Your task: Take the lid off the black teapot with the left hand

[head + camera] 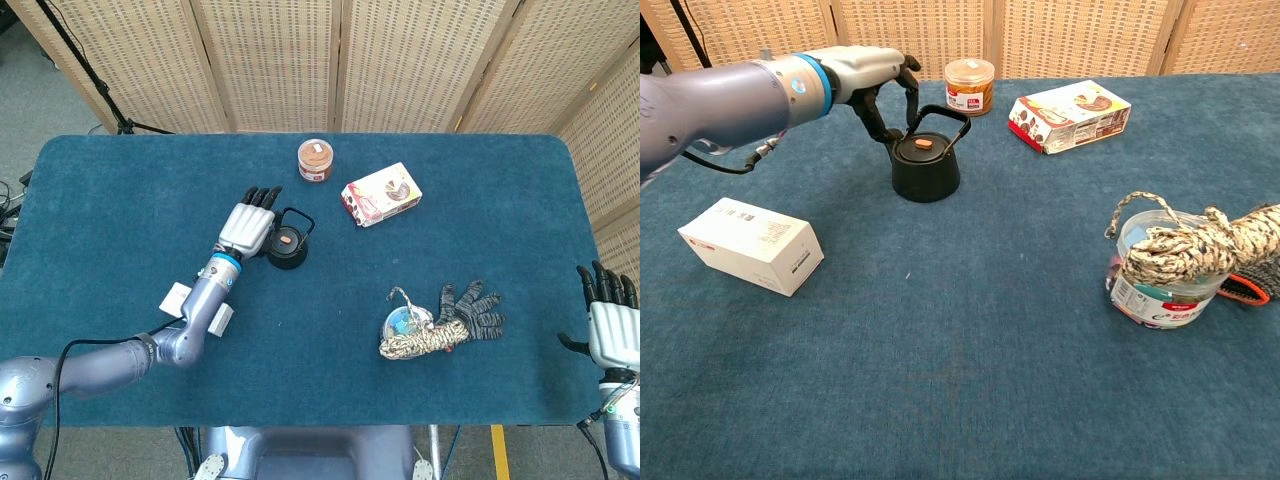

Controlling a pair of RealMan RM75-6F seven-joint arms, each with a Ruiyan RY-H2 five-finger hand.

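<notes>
The black teapot stands upright near the table's middle, its lid on with an orange knob and the handle arched above. My left hand hovers just left of the pot at handle height, fingers apart and empty; whether it touches the pot is unclear. My right hand is open at the table's right edge, seen only in the head view.
A white box lies under my left forearm. Behind the pot stand an orange-lidded jar and a snack box. A tub wrapped with rope and a grey glove lie front right.
</notes>
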